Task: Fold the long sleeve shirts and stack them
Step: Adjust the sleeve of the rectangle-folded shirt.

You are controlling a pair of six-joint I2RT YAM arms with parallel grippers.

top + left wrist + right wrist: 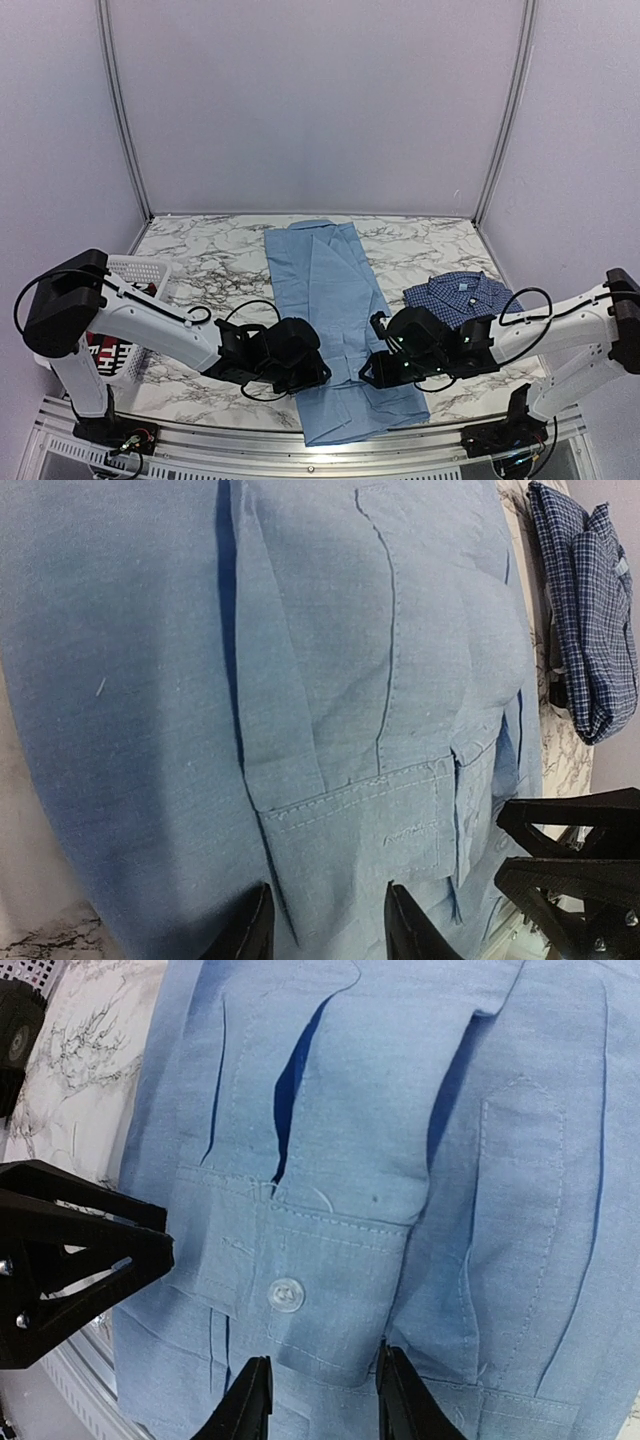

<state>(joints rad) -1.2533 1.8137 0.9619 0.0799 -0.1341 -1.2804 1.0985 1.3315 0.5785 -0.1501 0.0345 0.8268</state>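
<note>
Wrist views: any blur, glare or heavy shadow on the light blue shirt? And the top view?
Left wrist: light blue shirt sharp, stitching readable, shade toward the lower left. Right wrist: sharp too, button clear, dark shadows under the folds. Top external: even soft light, no glare on the marble table.

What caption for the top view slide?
Shirt folding: left pincer and right pincer low over light blue shirt on marble table; checked shirt right, basket left.

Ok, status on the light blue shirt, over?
Left fingers and right fingers apart, each straddling a sleeve cuff, nothing pinched. Light blue shirt flat, sleeves folded in. Checked shirt folded off to the right, clear.
</note>
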